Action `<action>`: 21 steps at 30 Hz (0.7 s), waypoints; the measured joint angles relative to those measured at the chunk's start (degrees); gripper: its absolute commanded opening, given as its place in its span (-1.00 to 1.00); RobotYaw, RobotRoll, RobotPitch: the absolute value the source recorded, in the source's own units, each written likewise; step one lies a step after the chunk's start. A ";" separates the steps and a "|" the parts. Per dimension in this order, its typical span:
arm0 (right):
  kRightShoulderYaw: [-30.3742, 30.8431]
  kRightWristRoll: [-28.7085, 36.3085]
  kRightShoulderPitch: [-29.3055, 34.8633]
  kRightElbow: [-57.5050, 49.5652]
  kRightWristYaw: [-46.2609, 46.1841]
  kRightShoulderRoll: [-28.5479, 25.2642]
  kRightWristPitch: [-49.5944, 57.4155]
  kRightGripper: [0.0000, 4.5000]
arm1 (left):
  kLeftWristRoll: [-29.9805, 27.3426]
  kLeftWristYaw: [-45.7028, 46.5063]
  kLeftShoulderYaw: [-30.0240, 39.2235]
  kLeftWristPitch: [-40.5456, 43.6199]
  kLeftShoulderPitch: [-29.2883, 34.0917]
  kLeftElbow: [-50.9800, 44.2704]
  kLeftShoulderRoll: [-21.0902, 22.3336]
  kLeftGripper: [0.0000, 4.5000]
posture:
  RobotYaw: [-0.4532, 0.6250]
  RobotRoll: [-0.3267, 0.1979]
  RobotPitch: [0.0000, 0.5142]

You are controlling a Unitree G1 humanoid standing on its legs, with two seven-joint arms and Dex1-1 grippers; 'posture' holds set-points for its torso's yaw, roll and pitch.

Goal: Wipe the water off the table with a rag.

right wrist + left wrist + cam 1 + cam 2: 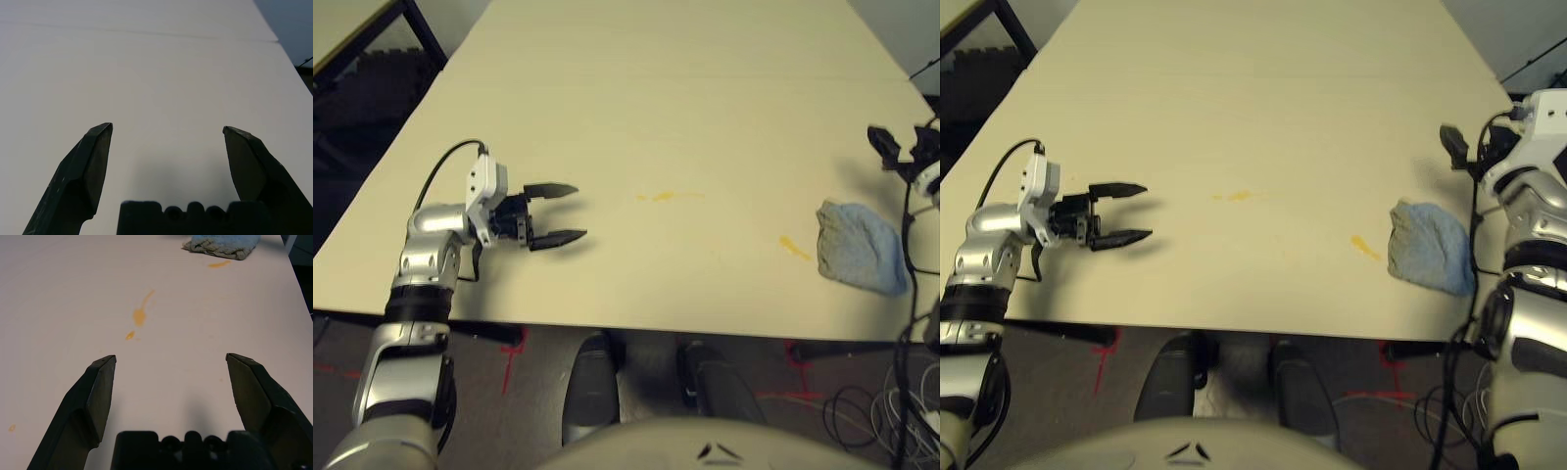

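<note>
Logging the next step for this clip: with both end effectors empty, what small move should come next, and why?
Probably the right end effector should come down onto the rag and close on it. It stands open just beyond the rag, which lies loose on the table, while the water beside the rag and the smear nearer mid-table are unwiped. The left end effector, also open, is farther off.

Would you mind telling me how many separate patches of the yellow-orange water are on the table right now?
4 clearly: a smear near mid-table, a small drop beside it, a streak just left of the rag, and a tiny drop near the left end effector. Fainter drops may be missed.
</note>
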 measured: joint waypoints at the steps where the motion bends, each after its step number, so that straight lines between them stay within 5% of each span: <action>1: -0.11 0.87 1.23 -2.49 1.40 -1.25 3.09 1.00 | 0.12 -0.02 -0.05 -0.14 0.06 0.20 -0.02 1.00 | 0.00 0.25 -0.46; 10: -6.53 12.09 25.66 -33.42 10.99 -10.05 33.29 1.00 | 0.55 -0.58 -1.68 -1.11 -0.08 0.69 -1.04 1.00 | -0.08 0.25 -0.44; 21: -11.51 15.75 35.91 -43.12 12.83 -12.42 42.35 1.00 | 0.57 -0.73 -2.13 -1.19 -1.31 1.28 -1.64 1.00 | -0.11 0.25 -0.36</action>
